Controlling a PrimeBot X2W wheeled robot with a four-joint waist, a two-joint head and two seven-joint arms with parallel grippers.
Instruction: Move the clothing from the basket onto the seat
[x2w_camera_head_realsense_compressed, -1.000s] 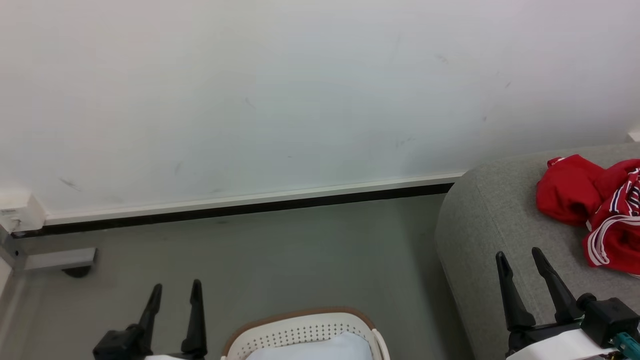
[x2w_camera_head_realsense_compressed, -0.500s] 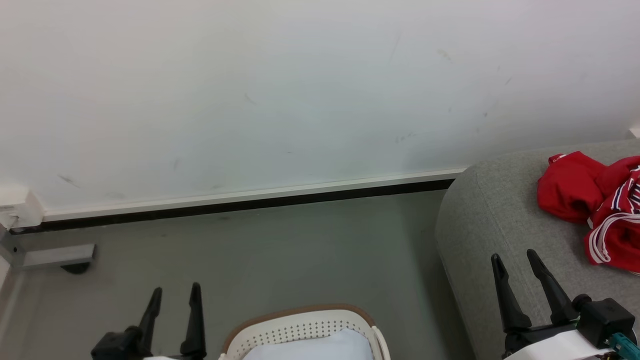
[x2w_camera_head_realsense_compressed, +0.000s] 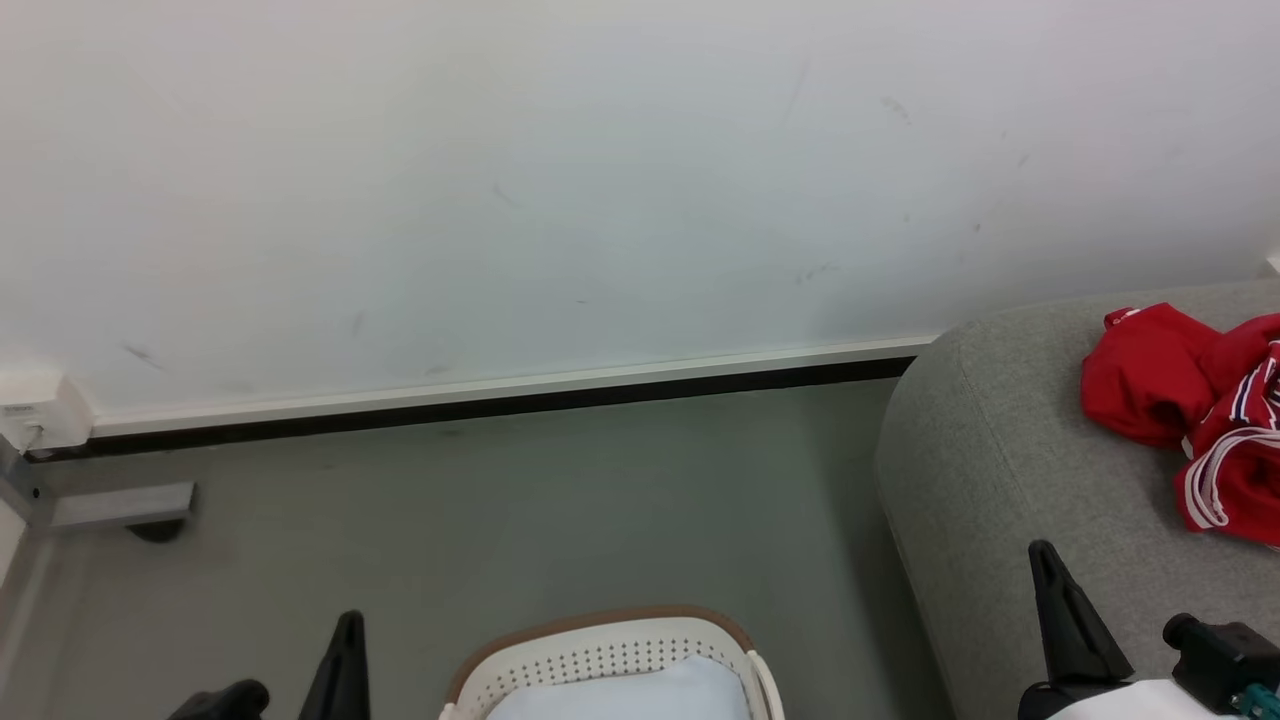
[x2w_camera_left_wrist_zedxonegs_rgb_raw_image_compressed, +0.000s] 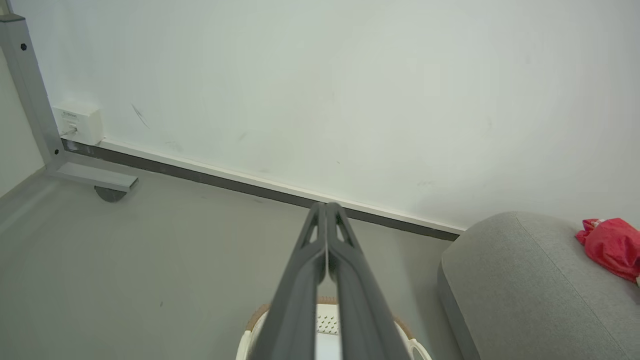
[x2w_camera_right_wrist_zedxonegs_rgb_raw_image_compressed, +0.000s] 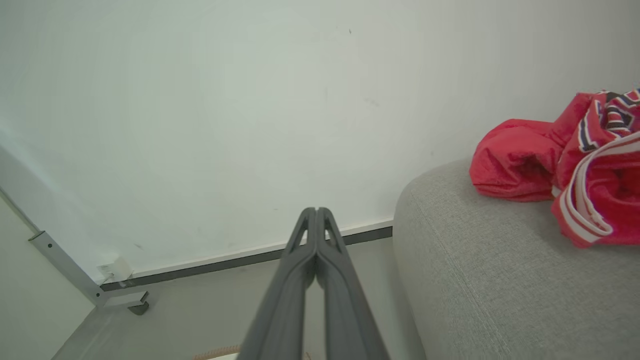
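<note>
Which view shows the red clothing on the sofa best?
The right wrist view: the red clothing lies close and large on the grey sofa, its navy-white stripes and white trim readable, though cut by the right edge. The head view shows the clothing smaller, also cut. The left wrist view catches a small red fold of it.
</note>
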